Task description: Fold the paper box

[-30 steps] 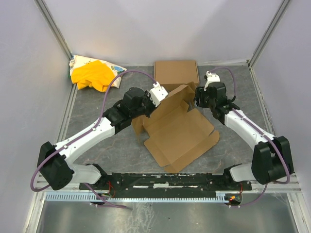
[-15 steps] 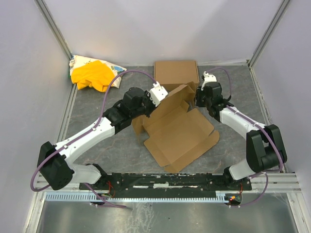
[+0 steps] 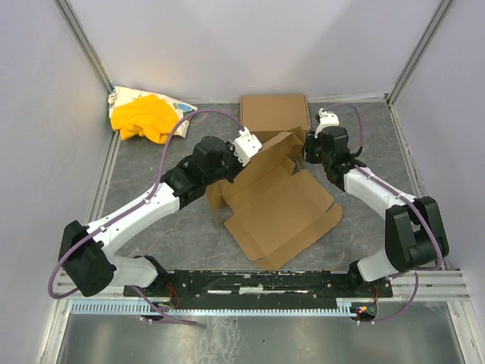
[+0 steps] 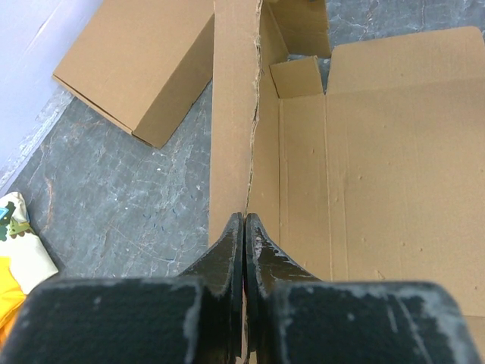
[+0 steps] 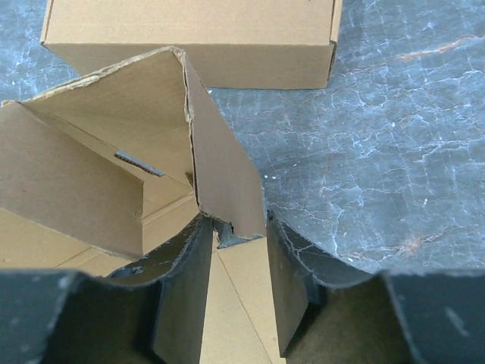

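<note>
The paper box point(image 3: 282, 206) lies partly unfolded at the table's middle, its base flat and its far wall and flaps raised. My left gripper point(image 3: 248, 148) is shut on the thin top edge of the raised far wall point(image 4: 233, 114); in the left wrist view its fingers point(image 4: 244, 226) are pressed together on the cardboard. My right gripper point(image 3: 308, 152) is at the wall's right end. In the right wrist view its jaws point(image 5: 236, 227) stand open with the lower corner of an upright side flap point(image 5: 223, 174) between them.
A second, closed flat brown box point(image 3: 275, 112) lies just behind the paper box and also shows in the wrist views point(image 4: 136, 68) point(image 5: 189, 34). A yellow cloth bundle point(image 3: 144, 117) sits at the back left. Grey walls enclose the table.
My right gripper has shifted slightly left and back toward the flap, its arm bending more. The left arm and the paper box have stayed put.
</note>
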